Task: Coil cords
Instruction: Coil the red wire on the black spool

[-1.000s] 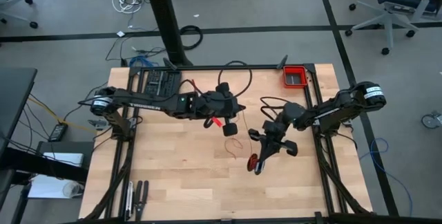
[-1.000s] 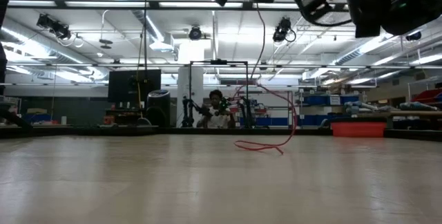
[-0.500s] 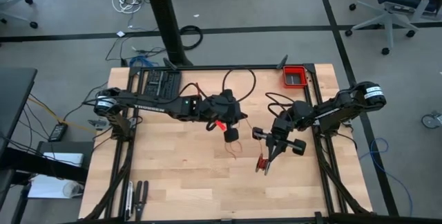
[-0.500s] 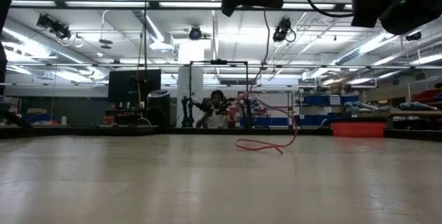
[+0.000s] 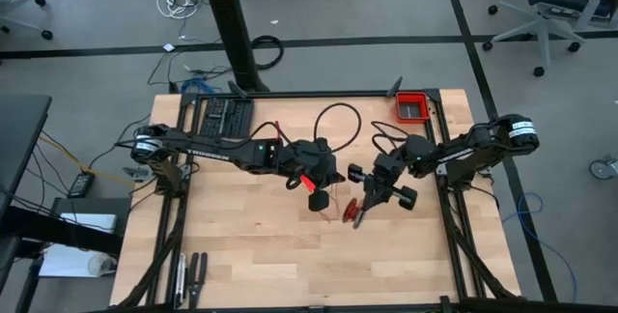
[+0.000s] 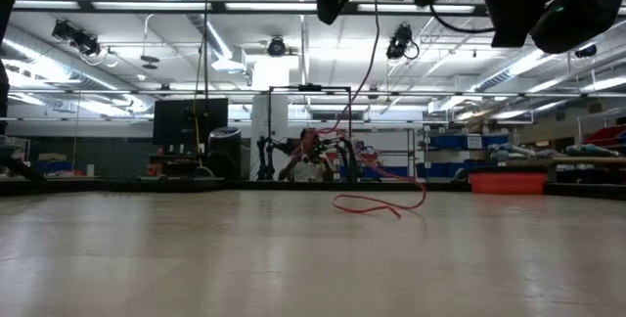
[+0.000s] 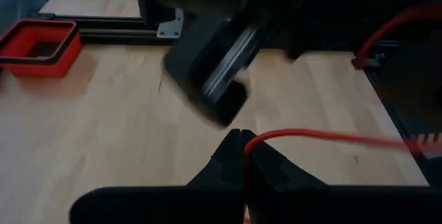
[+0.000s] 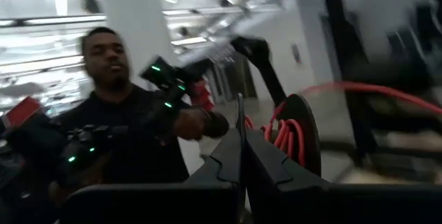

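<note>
The thin red cord [image 5: 337, 207] runs between my two grippers above the middle of the table. My left gripper [image 5: 314, 197] is shut on the strand [image 7: 311, 135]. My right gripper [image 5: 354, 213] is just to its right, shut, with a small bundle of red turns [image 8: 283, 135] at its fingers. A slack part of the cord [image 6: 365, 204] lies on the table as a wavy loop, and a strand [image 6: 344, 136] rises from it toward the grippers. My left gripper pinches a single strand of the cord [image 7: 251, 141] between its two fingertips. The strand leaves the tips and runs off level toward my right gripper, clear of the table. My right gripper is shut with several turns of the cord [image 8: 277, 133] bundled beside its fingers, lifted clear of the table. Whether the turns sit between the fingers or around one finger is hidden by the fingers. A strand [image 8: 366, 88] leads away from the bundle.
A red rectangular bin [image 5: 412, 107] stands at the far right corner. A black tool rack [image 5: 220, 116] sits at the far left, and black tools [image 5: 189, 269] lie at the near left edge. A person [image 8: 117, 113] stands beyond the table's far side.
My right gripper has moved up a little and slightly toward the table's far side, and has turned about its wrist with the red bundle. My left gripper has moved a little toward the near edge. The strand hanging to the table has shifted.
</note>
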